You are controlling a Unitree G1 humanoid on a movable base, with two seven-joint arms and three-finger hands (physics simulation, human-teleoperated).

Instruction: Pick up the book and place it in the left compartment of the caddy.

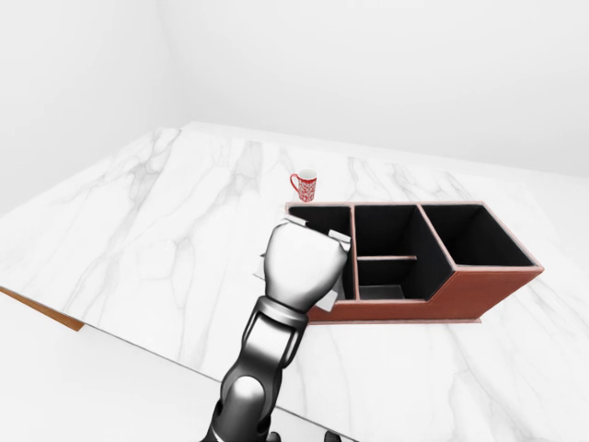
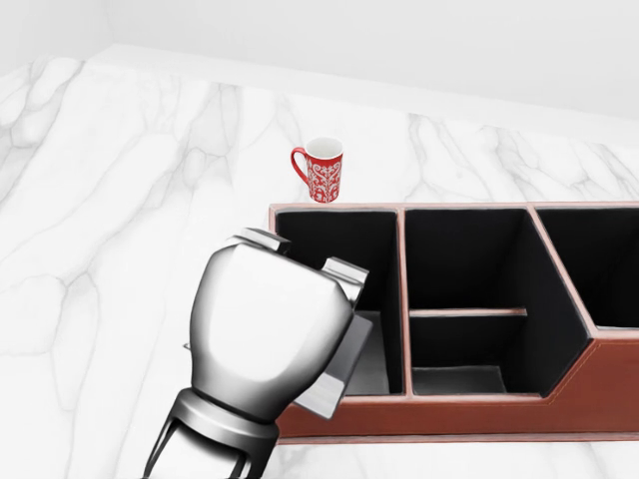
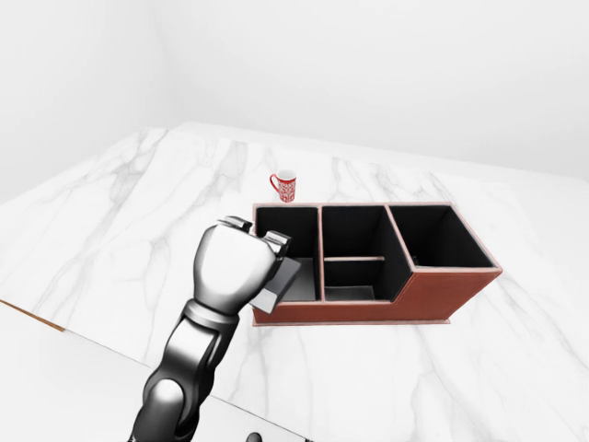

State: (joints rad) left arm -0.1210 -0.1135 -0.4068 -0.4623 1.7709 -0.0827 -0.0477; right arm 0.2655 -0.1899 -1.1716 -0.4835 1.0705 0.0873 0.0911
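My left hand (image 2: 305, 259) is closed on a thin grey book (image 2: 361, 344) and holds it tilted over the left compartment (image 2: 334, 235) of the caddy (image 2: 449, 414). The caddy is red-brown with black insides and has three compartments; the middle one has a cross divider. The book's lower corner (image 2: 324, 392) sticks out over the caddy's near wall, and the hand hides most of the book. The book also shows in the right-eye view (image 3: 283, 279) under the hand. My right hand is not in view.
A red and white patterned mug (image 2: 321, 172) stands on the white marble counter (image 1: 156, 230) just above the caddy's left end. The counter's near edge (image 1: 55, 316) runs along the lower left of the left-eye view.
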